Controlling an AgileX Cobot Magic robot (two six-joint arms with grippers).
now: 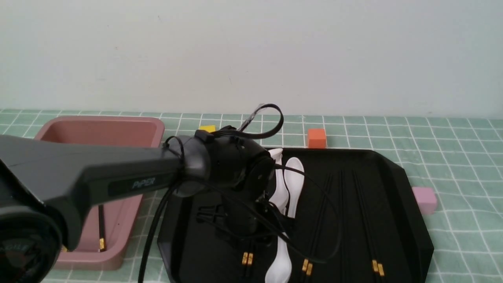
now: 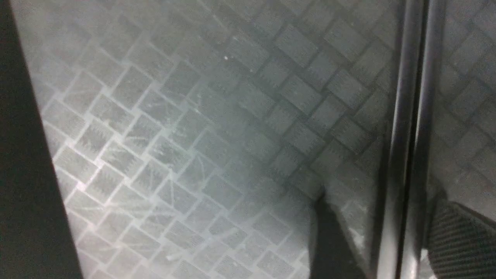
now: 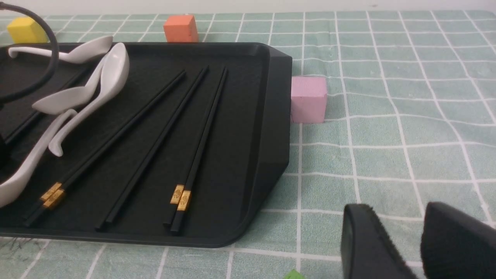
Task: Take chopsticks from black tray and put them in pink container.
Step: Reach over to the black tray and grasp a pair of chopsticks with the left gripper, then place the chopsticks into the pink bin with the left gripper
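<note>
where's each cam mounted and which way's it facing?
Front: robot's side, between the arms, facing forward over black tray and pink container; left arm crosses.
Left wrist: on left arm, close on a chopstick pair; left gripper's fingers show.
Right wrist: on right arm, across the tray; right gripper shows.
Front and right wrist share tray, spoons, cubes.

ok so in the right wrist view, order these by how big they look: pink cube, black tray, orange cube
1. black tray
2. pink cube
3. orange cube, which sits farther from the camera
</note>
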